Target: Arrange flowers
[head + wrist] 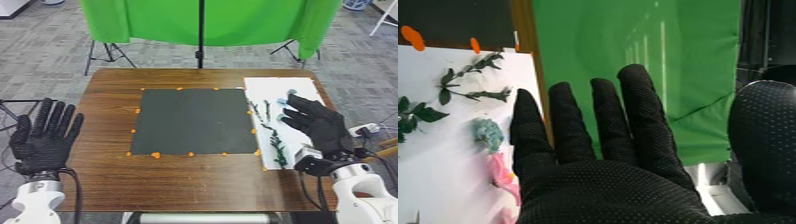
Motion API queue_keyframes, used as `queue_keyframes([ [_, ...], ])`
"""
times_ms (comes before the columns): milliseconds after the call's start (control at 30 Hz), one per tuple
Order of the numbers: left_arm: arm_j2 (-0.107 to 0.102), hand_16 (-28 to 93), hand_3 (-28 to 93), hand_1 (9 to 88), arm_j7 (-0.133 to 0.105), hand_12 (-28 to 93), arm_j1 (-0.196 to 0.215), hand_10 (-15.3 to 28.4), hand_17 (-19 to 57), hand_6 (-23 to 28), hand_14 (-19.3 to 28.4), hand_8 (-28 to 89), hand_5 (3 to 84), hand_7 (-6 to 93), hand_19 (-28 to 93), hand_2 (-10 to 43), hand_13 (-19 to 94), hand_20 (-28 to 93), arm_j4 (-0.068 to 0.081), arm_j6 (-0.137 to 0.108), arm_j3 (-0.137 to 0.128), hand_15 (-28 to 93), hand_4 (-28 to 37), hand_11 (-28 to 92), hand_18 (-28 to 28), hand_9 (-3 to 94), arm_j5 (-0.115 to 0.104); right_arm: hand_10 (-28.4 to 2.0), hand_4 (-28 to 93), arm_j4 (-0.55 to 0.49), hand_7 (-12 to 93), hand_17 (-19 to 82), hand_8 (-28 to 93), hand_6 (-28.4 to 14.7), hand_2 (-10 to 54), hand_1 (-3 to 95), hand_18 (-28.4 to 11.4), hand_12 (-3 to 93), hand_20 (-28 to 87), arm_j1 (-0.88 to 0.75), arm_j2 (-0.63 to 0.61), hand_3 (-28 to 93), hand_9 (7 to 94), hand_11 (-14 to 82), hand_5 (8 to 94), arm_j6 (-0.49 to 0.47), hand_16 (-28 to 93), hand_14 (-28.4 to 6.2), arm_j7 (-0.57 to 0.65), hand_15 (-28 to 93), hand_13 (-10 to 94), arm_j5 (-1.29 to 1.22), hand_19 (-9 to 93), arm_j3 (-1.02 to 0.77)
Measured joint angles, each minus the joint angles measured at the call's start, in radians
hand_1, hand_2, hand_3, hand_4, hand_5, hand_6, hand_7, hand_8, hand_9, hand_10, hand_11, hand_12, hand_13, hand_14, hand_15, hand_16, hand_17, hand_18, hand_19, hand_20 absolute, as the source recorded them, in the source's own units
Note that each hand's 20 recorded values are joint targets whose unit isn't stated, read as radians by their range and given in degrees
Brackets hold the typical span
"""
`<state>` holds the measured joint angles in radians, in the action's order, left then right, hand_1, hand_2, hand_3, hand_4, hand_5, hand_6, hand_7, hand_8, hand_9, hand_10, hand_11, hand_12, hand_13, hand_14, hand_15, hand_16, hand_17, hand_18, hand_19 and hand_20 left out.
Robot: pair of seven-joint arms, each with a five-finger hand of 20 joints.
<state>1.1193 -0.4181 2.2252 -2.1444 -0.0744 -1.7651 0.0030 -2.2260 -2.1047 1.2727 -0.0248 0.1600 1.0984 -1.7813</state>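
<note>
A green cloth (147, 22) hangs beyond the far edge of the wooden counter (102, 177). A dark mat (191, 122) occupies the middle of the counter, bordered by orange marks (156, 155); judged purpose: a plain working area within reach of both arms. A white sheet (271, 83) adjoins its right side, apparently the supply area, its pale ground making each piece easy to pick out.

Left hand (43, 142): beside the counter's left edge, fingers extended, palm bare of any item; presumably parked out of the way. Right hand (324, 127): at the right side of the sheet, fingers straight, thumb well apart, gripping nothing. The spread posture suits an approach to a stem or bloom; the hand is not in contact with the sheet.

Task items lie on the sheet. Green stems (274, 140) run roughly lengthwise along its mat side, likely laid flat to keep them separate. They are thin and dark, with small pointed leaves; one sprig (451, 85) forks into leafy branches. A pale blue bloom (488, 134) shows tight, crumpled petals. Just beside it, a pink bloom (502, 172) has longer, looser petals, partly hidden by the glove.
</note>
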Motion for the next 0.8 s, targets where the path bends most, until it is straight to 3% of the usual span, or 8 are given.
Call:
queue_keyframes([
  [300, 0.003, -7, 74, 28.0, -0.001, 5, 0.004, 13.0, -6.0, 7.7, 11.7, -9, 43.0, 6.5, 30, 13.9, 24, 10, 0.000, 0.001, 0.000, 21, -28.3, 14, 11.6, 34.8, 0.002, -12.3, -28, -0.002, 11, 11, -13, -4.3, 6.2, 12.8, -16.5, 7.9, 13, -0.004, 0.008, 84, 38.8, 4.4, 46.9, -0.018, 12, -16.0, 0.008, 10, 33, -0.002, 23, -0.020],
  [400, 0.003, -7, 74, 27.9, -0.002, 5, 0.006, 13.0, -6.0, 7.7, 11.7, -9, 43.0, 6.5, 30, 13.9, 24, 10, 0.000, 0.001, 0.000, 21, -28.3, 14, 11.6, 34.9, 0.002, -15.4, -27, -0.002, 12, 11, -12, -5.4, 1.8, 14.6, -17.7, 8.7, 14, -0.002, 0.008, 83, 38.7, 4.9, 46.5, -0.017, 14, -16.9, 0.016, 11, 35, 0.002, 27, -0.017],
  [467, 0.002, -7, 74, 27.9, -0.003, 5, 0.008, 13.0, -6.0, 7.7, 11.8, -9, 43.0, 6.6, 30, 13.9, 24, 10, 0.000, 0.001, 0.001, 21, -28.3, 14, 11.6, 34.9, 0.001, -15.7, -27, -0.003, 12, 11, -12, -6.1, -3.9, 17.1, -18.0, 9.2, 14, 0.001, 0.006, 84, 37.7, 5.1, 46.5, -0.014, 15, -17.0, 0.025, 11, 35, 0.031, 29, -0.012],
  [567, 0.002, -7, 74, 27.9, -0.004, 5, 0.009, 13.0, -6.1, 7.7, 12.0, -9, 43.0, 6.6, 30, 13.8, 24, 10, 0.000, 0.001, 0.002, 21, -28.3, 14, 11.6, 34.9, 0.001, -15.7, -27, -0.011, 13, 11, -13, -6.5, -9.1, 20.8, -18.5, 9.6, 14, 0.003, 0.001, 83, 37.3, 5.6, 46.8, 0.008, 18, -16.7, 0.049, 12, 37, 0.156, 33, 0.005],
  [700, 0.001, -7, 74, 28.0, -0.005, 5, 0.009, 13.1, -6.1, 7.7, 12.1, -9, 43.0, 6.6, 30, 13.9, 24, 10, 0.000, 0.001, 0.004, 21, -28.3, 13, 11.6, 35.0, 0.001, -17.1, -28, -0.027, 14, 12, -14, -7.0, -9.5, 25.0, -18.8, 10.0, 14, 0.014, -0.022, 83, 41.0, 8.2, 48.6, 0.124, 19, -16.2, 0.117, 18, 41, 0.374, 37, 0.072],
  [800, 0.000, -7, 74, 28.0, -0.005, 5, 0.008, 13.1, -6.1, 7.7, 12.2, -9, 43.0, 6.7, 30, 14.0, 25, 10, 0.000, 0.002, 0.008, 21, -28.3, 14, 11.6, 35.2, 0.001, -16.8, -28, -0.034, 15, 13, -14, -6.7, -9.5, 26.9, -19.0, 10.0, 13, 0.022, -0.037, 83, 45.3, 10.1, 51.4, 0.142, 17, -15.6, 0.182, 23, 44, 0.515, 39, 0.102],
])
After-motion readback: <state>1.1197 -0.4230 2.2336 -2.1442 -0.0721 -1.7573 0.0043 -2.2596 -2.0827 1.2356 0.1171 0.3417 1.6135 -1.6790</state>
